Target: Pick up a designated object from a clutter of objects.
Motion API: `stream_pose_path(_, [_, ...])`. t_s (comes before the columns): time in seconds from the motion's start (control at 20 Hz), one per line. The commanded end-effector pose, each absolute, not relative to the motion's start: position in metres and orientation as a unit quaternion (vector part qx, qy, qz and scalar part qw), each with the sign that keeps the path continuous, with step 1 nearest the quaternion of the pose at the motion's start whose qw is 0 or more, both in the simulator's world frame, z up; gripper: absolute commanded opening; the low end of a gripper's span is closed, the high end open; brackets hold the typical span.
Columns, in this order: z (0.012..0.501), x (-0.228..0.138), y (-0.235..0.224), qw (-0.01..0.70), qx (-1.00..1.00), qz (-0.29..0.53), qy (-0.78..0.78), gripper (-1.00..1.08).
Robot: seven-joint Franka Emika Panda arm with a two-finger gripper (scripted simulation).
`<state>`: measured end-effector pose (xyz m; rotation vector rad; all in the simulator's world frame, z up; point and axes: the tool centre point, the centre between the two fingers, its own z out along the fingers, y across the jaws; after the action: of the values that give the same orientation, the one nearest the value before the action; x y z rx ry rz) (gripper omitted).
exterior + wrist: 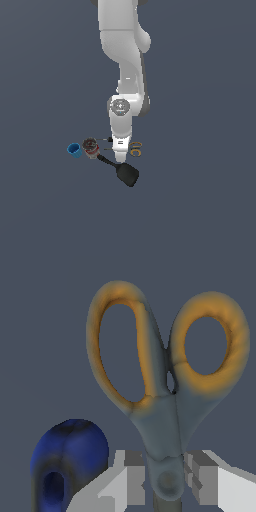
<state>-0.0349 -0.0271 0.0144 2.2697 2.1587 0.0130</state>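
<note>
one scissors (135, 148), one cup (74, 150), one can (91, 147), one spatula (122, 170), one screwdriver (70, 466)

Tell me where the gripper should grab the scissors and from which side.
Probably at the narrow neck by the pivot of the scissors, coming straight down from above. They lie flat, and that neck fits between the fingers of the gripper, which already sit either side of it; the ring handles are wider.

Flat, dim, shadowless, coarse render

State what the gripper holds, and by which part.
The gripper has a finger on each side of the scissors at the pivot; a closed hold cannot be told.
</note>
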Motion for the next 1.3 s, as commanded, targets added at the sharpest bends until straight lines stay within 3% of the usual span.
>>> stream_pose_path(0.0, [0.019, -0.034, -0.025, 0.005, 0.724, 0.005, 0.689, -1.00])
stream_pose_path(0.55, [0.075, -0.031, 0.009, 0.004, 0.724, 0.003, 0.689, -1.00])
stream_pose_path(1.25, [0.207, -0.023, 0.089, 0.003, 0.724, 0.002, 0.690, -1.00])
